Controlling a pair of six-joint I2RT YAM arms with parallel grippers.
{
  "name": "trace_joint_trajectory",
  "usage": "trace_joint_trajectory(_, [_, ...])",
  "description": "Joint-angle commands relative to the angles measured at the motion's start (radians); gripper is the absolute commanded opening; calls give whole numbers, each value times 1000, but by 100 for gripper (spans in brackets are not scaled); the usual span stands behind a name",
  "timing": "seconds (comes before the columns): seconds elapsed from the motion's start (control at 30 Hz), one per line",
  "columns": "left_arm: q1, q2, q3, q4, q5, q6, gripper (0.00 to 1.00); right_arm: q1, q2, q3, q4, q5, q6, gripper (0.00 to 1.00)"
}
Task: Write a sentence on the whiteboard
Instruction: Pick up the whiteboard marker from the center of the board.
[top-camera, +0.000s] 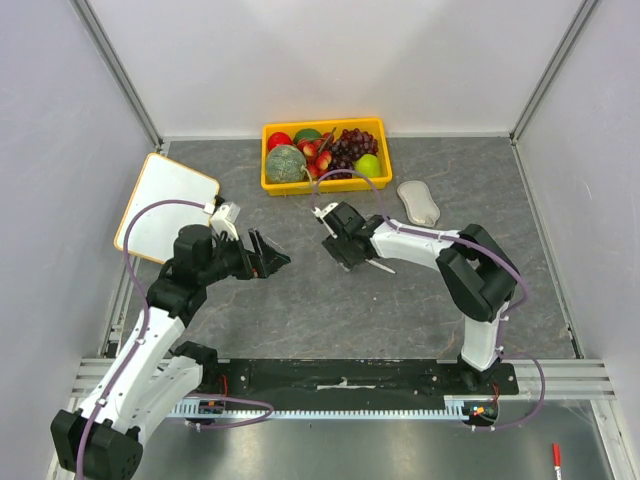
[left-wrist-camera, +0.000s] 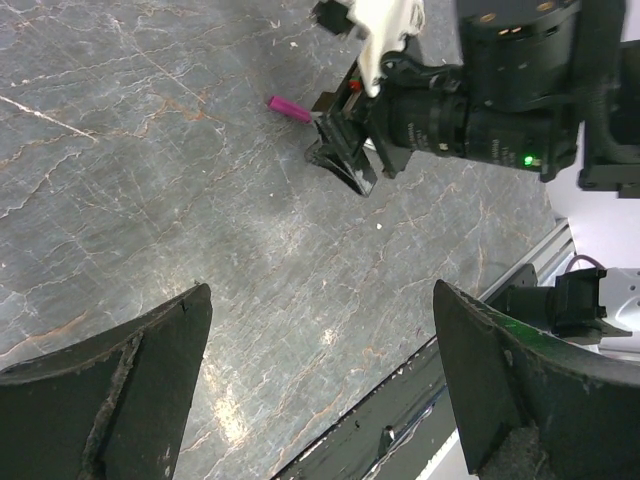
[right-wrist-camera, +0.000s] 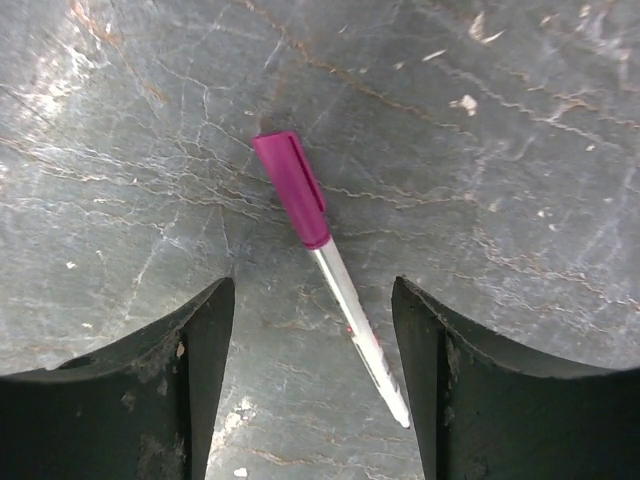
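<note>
The whiteboard (top-camera: 165, 205) lies flat at the table's far left, white with an orange rim, and its surface is blank; no sentence shows. A marker with a magenta cap (right-wrist-camera: 292, 187) and a white barrel (right-wrist-camera: 362, 338) lies on the grey table. My right gripper (right-wrist-camera: 312, 300) is open and hangs low over it, one finger on each side of the barrel, not touching it. In the top view this gripper (top-camera: 335, 248) is at mid-table. The cap also shows in the left wrist view (left-wrist-camera: 290, 108). My left gripper (top-camera: 272, 255) is open and empty, right of the whiteboard; it also shows in its own wrist view (left-wrist-camera: 322, 290).
A yellow fruit tray (top-camera: 268, 185) holding fruit stands at the back centre. A grey oval pad (top-camera: 418, 202) lies to its right. A red pen (top-camera: 556, 457) lies off the table at the front right. Walls enclose three sides.
</note>
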Motion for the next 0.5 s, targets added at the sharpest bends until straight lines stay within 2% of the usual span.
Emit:
trace_joint_trajectory(0.0, [-4, -28, 2, 18, 33, 35, 96, 6, 62, 47, -17, 61, 0, 66])
trace_joint_trajectory(0.1, [-4, -40, 12, 3, 41, 33, 96, -10, 99, 83, -52, 81, 22, 61])
trace_joint_trajectory(0.2, [-4, -60, 27, -12, 42, 35, 96, -47, 113, 90, -49, -46, 26, 48])
trace_joint_trajectory(0.27, [-3, -75, 39, -22, 39, 38, 96, -64, 124, 93, -49, -122, 26, 33])
trace_joint_trajectory(0.37, [-4, -86, 51, -35, 38, 42, 96, -78, 136, 93, -49, -210, 25, 0])
trace_joint_trajectory(0.47, [-4, -88, 61, -46, 39, 47, 96, -96, 118, 99, -41, -291, 46, 0])
